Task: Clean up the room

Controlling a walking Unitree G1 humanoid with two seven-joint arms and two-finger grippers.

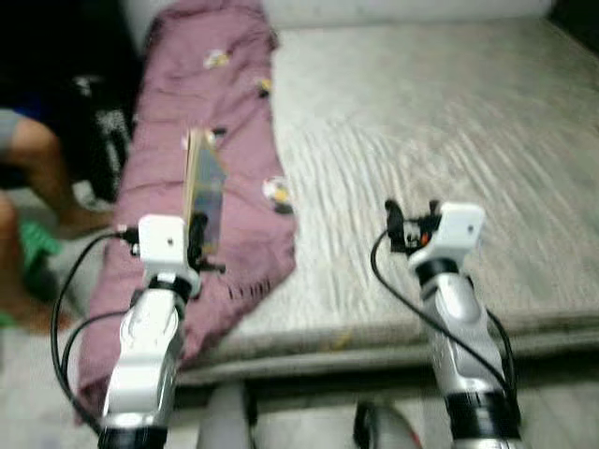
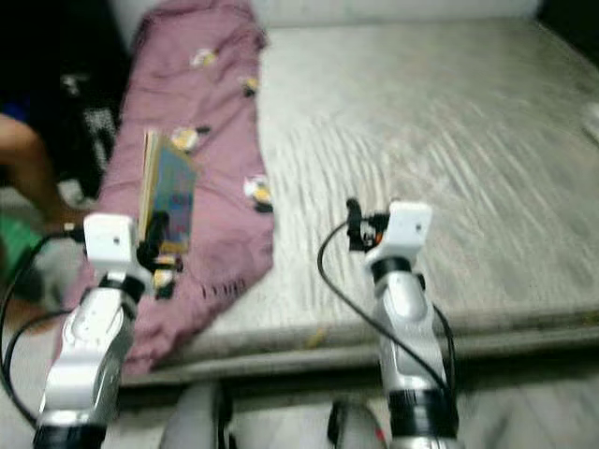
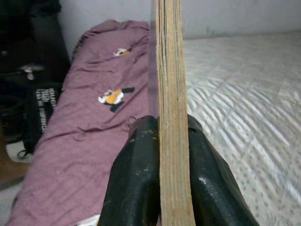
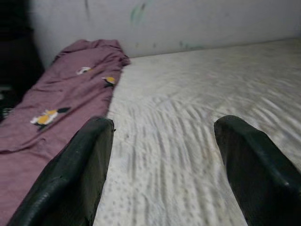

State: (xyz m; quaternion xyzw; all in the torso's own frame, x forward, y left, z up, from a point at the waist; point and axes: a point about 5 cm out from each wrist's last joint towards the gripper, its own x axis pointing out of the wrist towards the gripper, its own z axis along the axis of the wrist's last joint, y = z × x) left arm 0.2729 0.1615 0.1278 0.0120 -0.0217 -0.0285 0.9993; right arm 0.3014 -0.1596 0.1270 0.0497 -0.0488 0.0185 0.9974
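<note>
You've got the book (image 1: 204, 192) pinched edge-on in the left gripper (image 3: 160, 155), jaws shut on its lower end, left of centre over the purple blanket (image 1: 206, 112). Long axis runs up and away. Right gripper (image 4: 164, 155) hovers wide open, empty, above the bed (image 1: 440, 122). Next, I'd say: find somewhere to shelve it.

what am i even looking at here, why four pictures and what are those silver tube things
The silver tubes are the two arms of a humanoid robot. The two wide pictures come from cameras in its head, looking down at a bed with a purple blanket along its left side. The other two come from cameras on its wrists. The left gripper is shut on a thin book, held upright on edge above the blanket. The right gripper is open, holding nothing, over the bare mattress. A person's leg shows at far left.
</note>
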